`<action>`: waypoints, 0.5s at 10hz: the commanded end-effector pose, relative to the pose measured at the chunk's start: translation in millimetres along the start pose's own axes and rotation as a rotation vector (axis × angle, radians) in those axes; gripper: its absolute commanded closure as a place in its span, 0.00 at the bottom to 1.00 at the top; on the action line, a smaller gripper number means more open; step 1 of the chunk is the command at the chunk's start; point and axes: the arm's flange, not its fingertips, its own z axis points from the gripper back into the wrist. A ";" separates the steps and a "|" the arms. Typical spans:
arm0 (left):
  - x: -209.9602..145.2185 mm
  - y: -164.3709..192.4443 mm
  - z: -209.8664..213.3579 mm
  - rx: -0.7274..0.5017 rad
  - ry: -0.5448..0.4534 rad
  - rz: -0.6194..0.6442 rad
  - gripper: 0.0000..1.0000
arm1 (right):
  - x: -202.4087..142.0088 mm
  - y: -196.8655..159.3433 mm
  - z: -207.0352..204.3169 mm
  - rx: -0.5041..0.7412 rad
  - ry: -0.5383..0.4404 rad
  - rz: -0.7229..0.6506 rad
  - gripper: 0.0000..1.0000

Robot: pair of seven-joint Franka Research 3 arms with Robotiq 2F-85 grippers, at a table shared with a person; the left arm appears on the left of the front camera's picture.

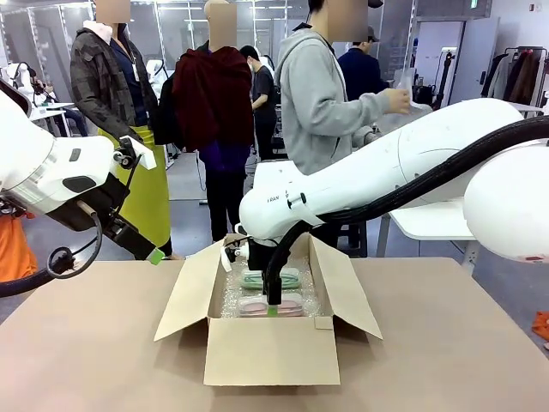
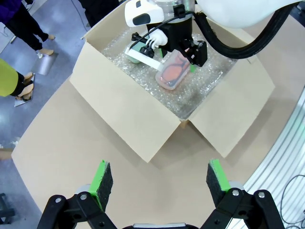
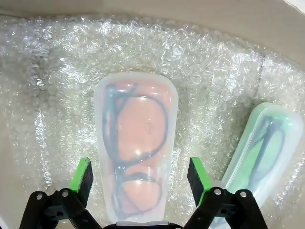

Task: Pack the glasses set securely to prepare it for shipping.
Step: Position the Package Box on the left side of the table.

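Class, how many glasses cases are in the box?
2. The pink case lies on bubble wrap within the open right tool; the mint green case lies beside it.

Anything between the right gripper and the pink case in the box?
Nothing visible. The right gripper is open, fingers either side of the pink case on the bubble wrap; the mint case lies beside it, outside the fingers.

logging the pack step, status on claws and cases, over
Left claw open, over the table by the box. Right claw open, astride the pink case. Mint case beside it, both on bubble wrap in box. Flaps open.
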 end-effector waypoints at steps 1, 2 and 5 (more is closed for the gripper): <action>-1.0 1.1 1.1 0.005 0.000 -0.004 0.00 | 1.4 2.0 2.2 0.003 0.005 0.007 0.00; -1.0 1.1 1.1 0.005 0.000 -0.004 0.00 | 1.4 2.0 2.2 0.003 0.005 0.007 0.00; -1.0 1.1 1.1 0.005 0.000 -0.004 0.00 | 1.4 2.0 2.2 0.003 0.005 0.007 0.00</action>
